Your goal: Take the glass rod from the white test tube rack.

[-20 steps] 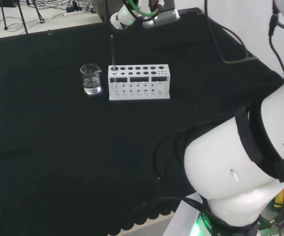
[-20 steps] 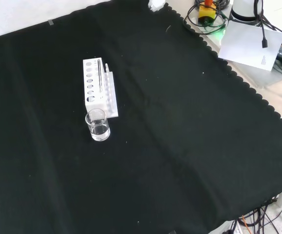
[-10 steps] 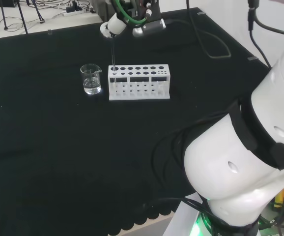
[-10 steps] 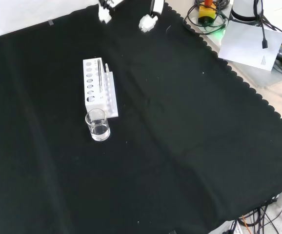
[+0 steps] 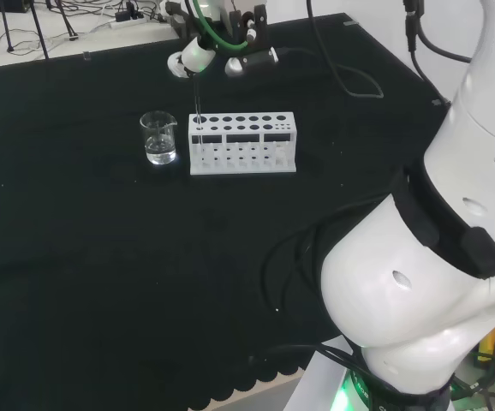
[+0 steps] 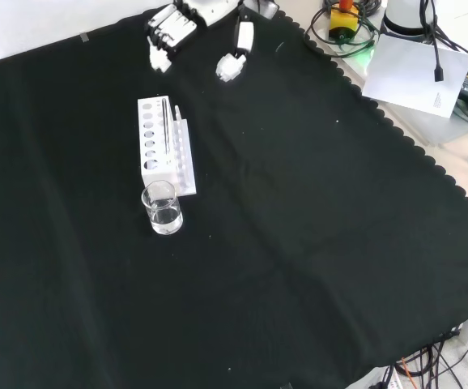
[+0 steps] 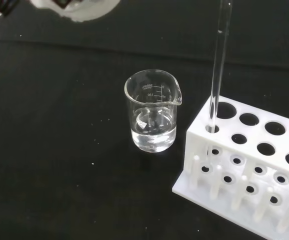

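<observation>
While the black and white robot hand hangs above the far end of the rack in the front view, we find its fingers and thumb spread wide and holding nothing. In the head view the hand sits just over the top of the thin clear glass rod, apart from it as far as we can tell. That rod stands upright in a corner hole of the white plastic test tube rack, at the end next to the small clear glass beaker holding a little clear liquid.

We judge the step in hand to be the approach. To do it well, the fingers and thumb should close on the rod's upper part, and the lift should go straight up along the rod's axis until its foot clears the hole; a tilted pull would likely bind it or tip the rack.

The beaker stands just beside the rack, so sideways travel toward it is best avoided. Elsewhere the black cloth lies bare and well clear of its scalloped edge.
</observation>
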You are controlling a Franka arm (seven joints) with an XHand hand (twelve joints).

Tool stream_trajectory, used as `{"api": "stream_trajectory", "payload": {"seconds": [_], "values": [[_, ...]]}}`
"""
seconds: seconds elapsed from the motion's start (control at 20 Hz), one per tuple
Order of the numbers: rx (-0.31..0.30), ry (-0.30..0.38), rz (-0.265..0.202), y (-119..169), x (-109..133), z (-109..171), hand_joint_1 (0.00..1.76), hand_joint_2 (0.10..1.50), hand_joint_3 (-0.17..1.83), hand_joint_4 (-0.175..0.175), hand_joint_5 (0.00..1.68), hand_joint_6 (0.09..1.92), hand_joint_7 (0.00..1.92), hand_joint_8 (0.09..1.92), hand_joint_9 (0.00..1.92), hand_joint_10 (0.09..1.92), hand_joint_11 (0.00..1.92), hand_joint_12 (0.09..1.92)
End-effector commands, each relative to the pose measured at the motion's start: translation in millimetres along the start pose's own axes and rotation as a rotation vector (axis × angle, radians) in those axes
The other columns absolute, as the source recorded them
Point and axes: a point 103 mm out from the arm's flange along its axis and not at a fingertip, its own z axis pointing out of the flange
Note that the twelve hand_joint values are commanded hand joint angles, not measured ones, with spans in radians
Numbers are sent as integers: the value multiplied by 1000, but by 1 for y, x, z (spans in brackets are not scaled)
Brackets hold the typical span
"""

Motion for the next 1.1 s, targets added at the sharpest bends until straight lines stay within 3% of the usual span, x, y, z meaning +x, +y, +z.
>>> {"api": "stream_trajectory", "payload": {"seconds": [0.05,0.45,0.6,1.1], "values": [[2,3,8,21,-18,9,755,734,678,-122,238,87,110,860,167,874,0,1446],[39,5,20,29,-30,22,746,744,669,-123,247,87,138,870,194,882,0,1442],[61,1,40,32,-35,30,742,753,656,-127,274,87,191,875,266,875,13,1455],[98,1,23,47,-33,50,733,773,637,-139,346,87,415,894,525,858,140,1429]]}}
